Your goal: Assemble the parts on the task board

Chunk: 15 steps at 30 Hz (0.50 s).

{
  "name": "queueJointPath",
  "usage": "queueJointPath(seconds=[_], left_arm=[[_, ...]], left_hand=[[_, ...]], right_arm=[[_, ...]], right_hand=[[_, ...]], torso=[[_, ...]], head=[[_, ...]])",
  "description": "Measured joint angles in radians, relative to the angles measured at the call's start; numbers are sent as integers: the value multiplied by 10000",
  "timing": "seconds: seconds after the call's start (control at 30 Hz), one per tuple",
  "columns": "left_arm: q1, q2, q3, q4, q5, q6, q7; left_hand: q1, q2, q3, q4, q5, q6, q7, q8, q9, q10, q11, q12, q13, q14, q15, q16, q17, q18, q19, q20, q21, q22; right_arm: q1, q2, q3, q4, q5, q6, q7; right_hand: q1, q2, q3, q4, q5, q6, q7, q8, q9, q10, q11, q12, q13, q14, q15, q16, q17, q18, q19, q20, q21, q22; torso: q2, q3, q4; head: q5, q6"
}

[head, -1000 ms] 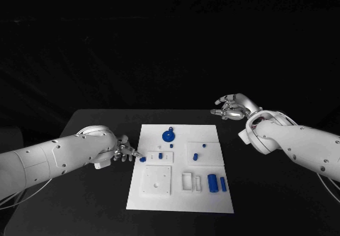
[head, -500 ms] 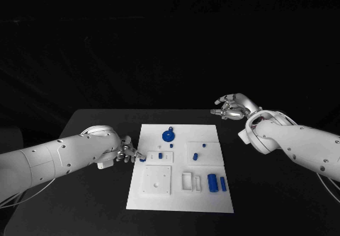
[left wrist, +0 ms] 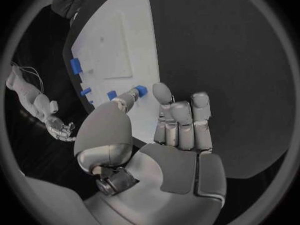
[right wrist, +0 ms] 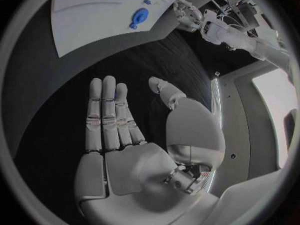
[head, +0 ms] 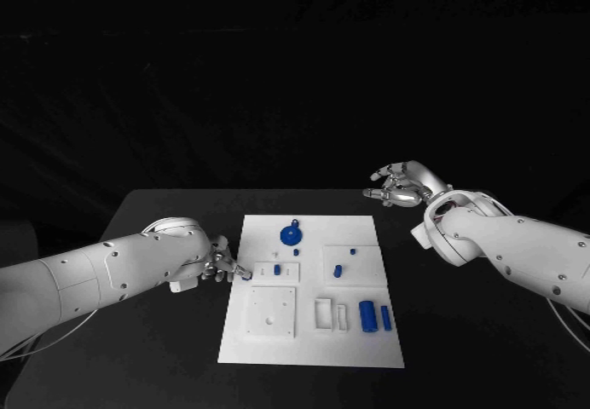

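Black table (head: 160, 221) at frame center holds the white task board (head: 314, 341) with blue parts (head: 367, 316), left hand (head: 222, 266) reaching for a small blue part (left wrist: 140, 90) at its left edge, right hand (head: 400, 186) spread empty at upper right.

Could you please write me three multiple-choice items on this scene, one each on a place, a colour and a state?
1. Where is the left hand?
A. at the task board's left edge
B. beyond the board's far right corner
C. on the board's near edge

2. What colour is the round part at the far end of the task board?
A. red
B. blue
C. yellow

3. How is the right hand?
A. gripping a part
B. pressing on the board
C. empty, fingers straight

Key:
1 A: the head view shows its fingers at the board's left edge, by a small blue part.
2 B: it is blue on the white board.
3 C: the right wrist view shows an open palm, nothing in it, over the black table.
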Motion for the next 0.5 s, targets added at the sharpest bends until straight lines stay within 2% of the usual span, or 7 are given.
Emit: queueJointPath(seconds=[0.17,0.5], left_arm=[[-16,19,15,-17,-74,-1,2],[-55,143,43,-209,-118,3,26]], left_hand=[[274,274,-387,-137,-1,0,-1,114,-89,0,0,0,0,-1,-1,0,1,0,0,0,0,11],[418,391,-642,-43,-19,35,-36,233,-188,44,-32,39,-1,42,-44,38,12,0,0,0,0,10]], right_arm=[[-2,3,0,3,0,0,0],[-7,3,0,6,0,1,0]], right_hand=[[0,0,0,0,0,1,-1,0,0,0,0,0,0,0,0,0,0,-3,0,0,0,0],[0,0,0,0,0,0,0,0,1,0,0,0,1,0,0,0,9,-7,0,0,0,-1]], torso=[[0,-2,0],[0,-2,5]], head=[[-18,0],[-32,-21]])
